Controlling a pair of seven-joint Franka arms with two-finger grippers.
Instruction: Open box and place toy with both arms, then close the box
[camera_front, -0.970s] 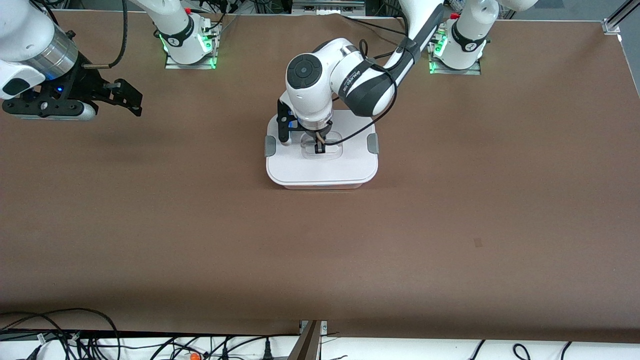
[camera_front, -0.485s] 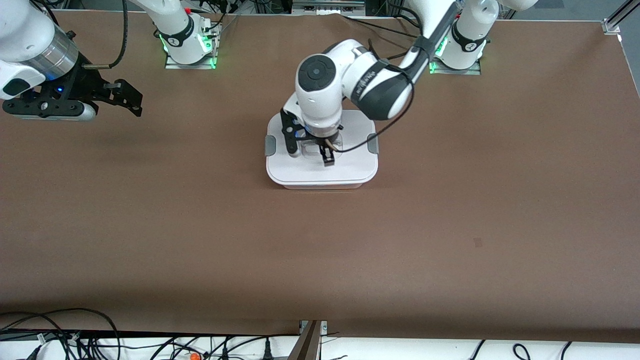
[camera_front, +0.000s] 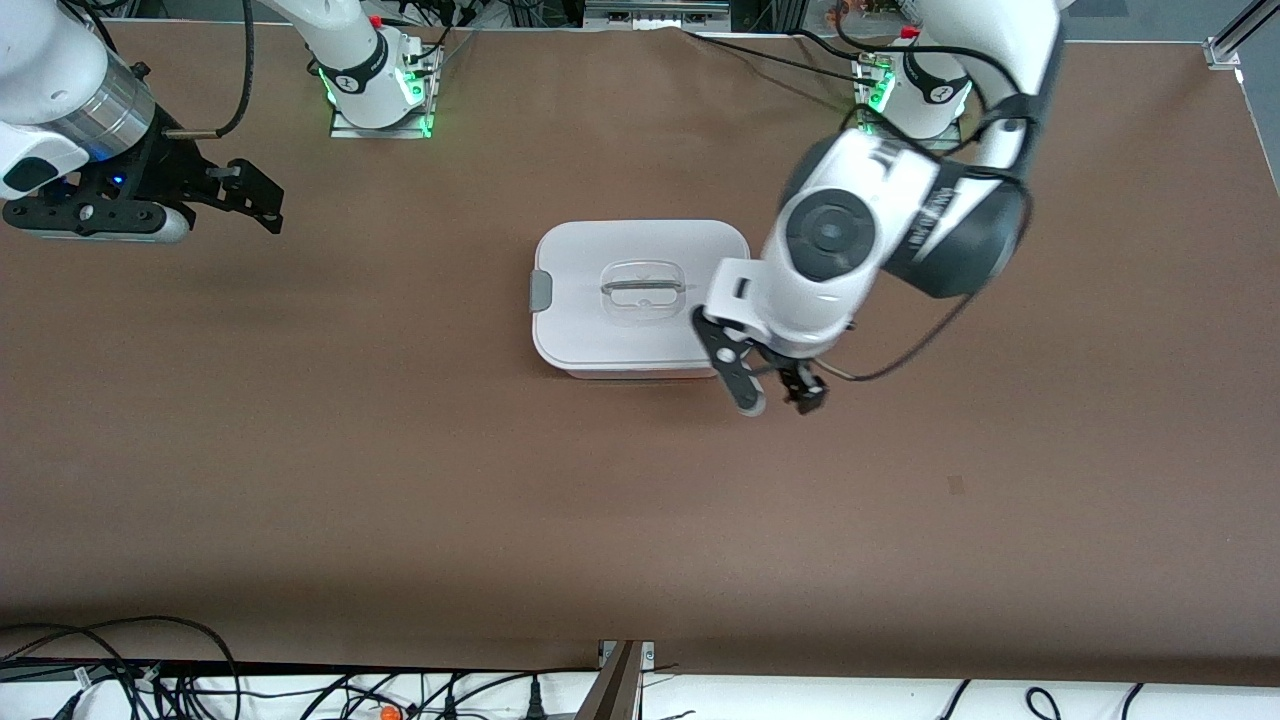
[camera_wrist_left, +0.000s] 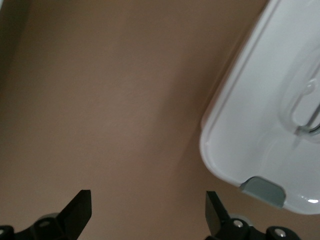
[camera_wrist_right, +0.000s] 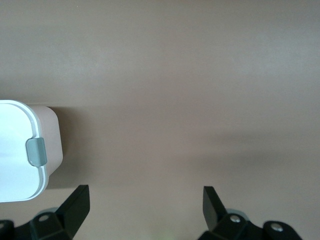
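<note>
The box (camera_front: 640, 330) stands at the table's middle with its white lid (camera_front: 600, 330) on, a grey clip (camera_front: 540, 290) at one side and the clear handle (camera_front: 642, 290) free. My left gripper (camera_front: 775, 400) hangs open and empty over bare table, just off the box's corner toward the left arm's end. The left wrist view shows the lid (camera_wrist_left: 260, 115), a clip (camera_wrist_left: 263, 190) and the left gripper (camera_wrist_left: 148, 210) with its fingers wide apart. My right gripper (camera_front: 272, 208) waits open over the right arm's end. In the right wrist view the right gripper (camera_wrist_right: 145, 207) is empty beside the box (camera_wrist_right: 52, 140). The toy is out of view.
Brown table surface (camera_front: 500, 480) spreads all round the box. The two arm bases (camera_front: 380, 90) with green lights stand at the edge farthest from the front camera. Loose cables (camera_front: 120, 670) lie along the nearest edge. A small dark mark (camera_front: 956, 485) is on the table.
The left gripper has opened, let go of the lid's handle, lifted and swung off the box toward the left arm's end. The right arm has not moved.
</note>
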